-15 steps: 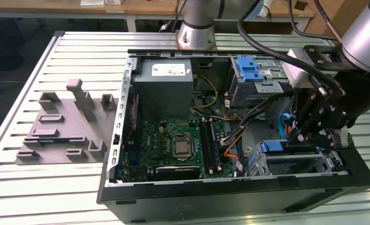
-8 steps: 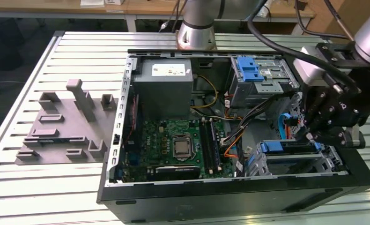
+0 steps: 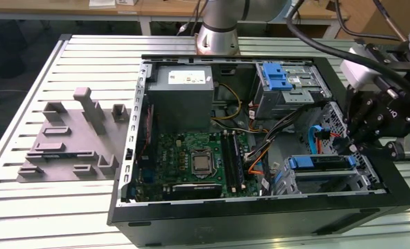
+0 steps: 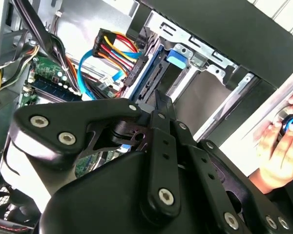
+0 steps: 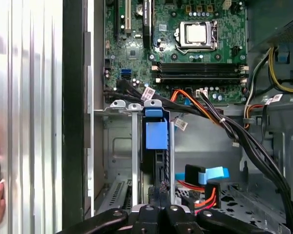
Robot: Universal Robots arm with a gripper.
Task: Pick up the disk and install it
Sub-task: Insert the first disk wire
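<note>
**Disk in its bay, seating in hand**

In the exterior view, a grey fixture plate (image 3: pixel 70 140) lies on the slatted table (image 3: pixel 25 218) at the left. Next comes the open computer case (image 3: pixel 260 218), holding the grey power-supply box (image 3: pixel 182 98), the motherboard (image 3: pixel 194 161) and a cage with a blue latch (image 3: pixel 285 83).

At the case's near right corner the disk (image 3: pixel 319 162) stands on edge between the bay's rails, which I judge to be the install step. The gripper (image 5: pixel 158 210) sits at the disk's rear edge, and I cannot tell whether it clamps it.

Finishing likely calls for a straight push along the rails. Orange and black cables (image 5: pixel 205 105) crowd the bay. A person's hand (image 4: pixel 278 151) rests just outside the case wall.
</note>
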